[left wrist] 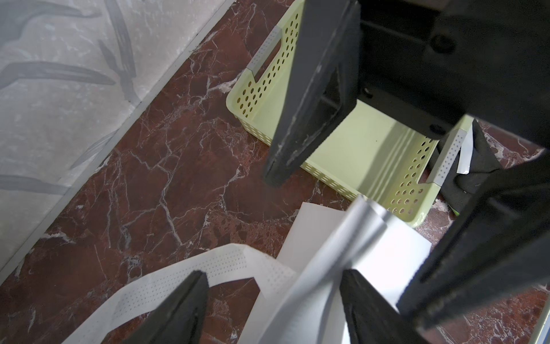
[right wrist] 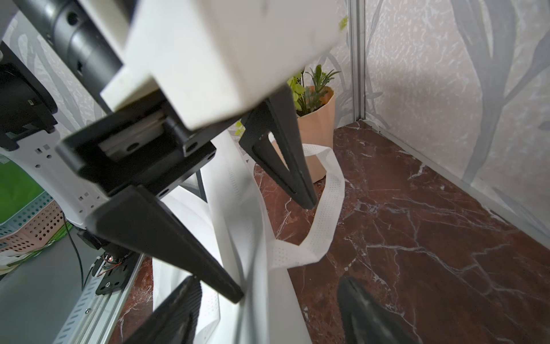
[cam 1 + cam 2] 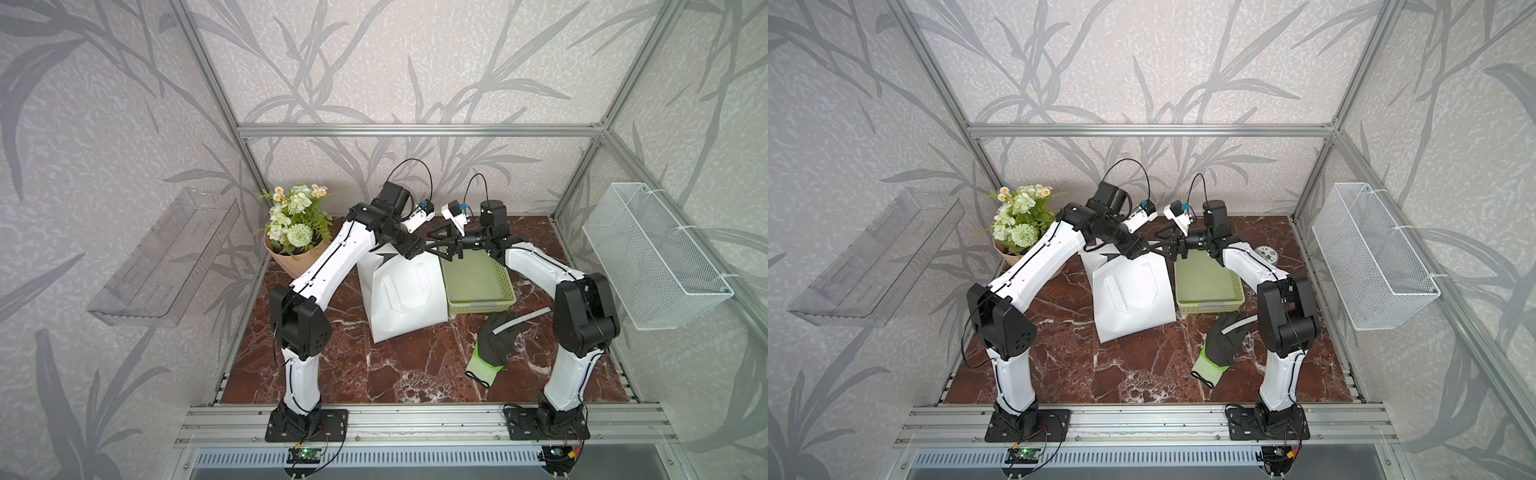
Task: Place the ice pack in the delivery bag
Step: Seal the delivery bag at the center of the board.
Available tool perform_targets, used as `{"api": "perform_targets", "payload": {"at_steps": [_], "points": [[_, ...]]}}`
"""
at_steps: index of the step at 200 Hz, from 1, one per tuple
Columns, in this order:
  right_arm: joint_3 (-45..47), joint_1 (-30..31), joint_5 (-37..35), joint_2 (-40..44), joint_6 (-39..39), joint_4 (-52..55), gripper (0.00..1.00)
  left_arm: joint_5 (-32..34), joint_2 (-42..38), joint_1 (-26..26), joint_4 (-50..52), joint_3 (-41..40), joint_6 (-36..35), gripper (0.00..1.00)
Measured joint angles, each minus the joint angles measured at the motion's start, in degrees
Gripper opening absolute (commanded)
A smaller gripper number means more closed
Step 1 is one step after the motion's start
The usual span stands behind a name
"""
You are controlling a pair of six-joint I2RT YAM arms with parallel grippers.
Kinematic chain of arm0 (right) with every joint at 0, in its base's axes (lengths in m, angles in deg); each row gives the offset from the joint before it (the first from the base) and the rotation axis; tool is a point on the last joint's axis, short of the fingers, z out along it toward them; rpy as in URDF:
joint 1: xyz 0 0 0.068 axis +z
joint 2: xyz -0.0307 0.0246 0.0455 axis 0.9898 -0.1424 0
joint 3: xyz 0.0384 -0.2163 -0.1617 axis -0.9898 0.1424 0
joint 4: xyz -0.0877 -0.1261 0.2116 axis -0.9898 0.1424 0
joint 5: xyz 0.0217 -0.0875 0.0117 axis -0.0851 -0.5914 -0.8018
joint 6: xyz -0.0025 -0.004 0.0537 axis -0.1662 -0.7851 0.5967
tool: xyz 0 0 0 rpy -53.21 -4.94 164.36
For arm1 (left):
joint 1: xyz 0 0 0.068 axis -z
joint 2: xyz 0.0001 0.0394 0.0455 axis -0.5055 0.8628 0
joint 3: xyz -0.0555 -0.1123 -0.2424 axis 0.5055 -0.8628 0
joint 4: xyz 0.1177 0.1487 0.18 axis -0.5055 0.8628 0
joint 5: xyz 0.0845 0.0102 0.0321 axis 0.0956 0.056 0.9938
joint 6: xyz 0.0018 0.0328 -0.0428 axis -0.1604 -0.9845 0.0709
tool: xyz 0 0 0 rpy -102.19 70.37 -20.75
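Right gripper (image 2: 268, 280) jaws wide, holding nothing. Left gripper (image 1: 272, 272) likewise spread, bag rim btwn its jaws but not pinched. Both sit at top edge of delivery bag (image 3: 399, 299), mid-frame in both top views, empty green basket (image 3: 473, 278) just right of it. Risk: a jaw snags strap handle (image 2: 330, 190) on pull-out, tipping bag. Ice pack: not visible anywhere, maybe inside bag below claws, can't tell.

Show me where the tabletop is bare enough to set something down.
Best: the front strip of the table, bordered by the delivery bag, the glove and the table's near edge. The green basket beside the bag is also empty. Crowded: over the bag's mouth, where the open left gripper and right gripper meet, and the back left corner with the flower pot.
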Motion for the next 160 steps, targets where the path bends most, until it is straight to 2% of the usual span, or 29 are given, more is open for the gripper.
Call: {"api": "perform_targets", "payload": {"at_steps": [29, 39, 88, 114, 139, 160], "points": [[0.07, 0.00, 1.09, -1.18, 1.09, -0.63, 0.66, 0.57, 0.00, 0.04, -0.02, 0.00, -0.02, 0.76], [0.37, 0.00, 1.22, -1.40, 1.27, -0.81, 0.61, 0.61, 0.00, 0.04, -0.04, 0.00, 0.00, 0.76], [1.11, 0.02, 2.16, -1.88, 0.63, -0.94, 0.23, 0.55, 0.00, 0.15, 0.02, 0.00, -0.24, 0.77], [1.14, 0.09, 2.21, -1.88, -0.74, -0.15, 0.00, 0.70, -0.07, 0.22, 0.26, 0.00, -0.17, 0.82], [1.14, 0.13, 2.12, -1.81, -2.75, 0.87, 0.00, 1.20, -1.62, -0.35, 1.86, -0.13, 0.24, 0.91], [1.14, 0.13, 1.79, -1.68, -4.09, 1.66, 0.00, 0.66, -8.85, -1.70, 1.51, -5.38, 1.53, 1.00]]}}
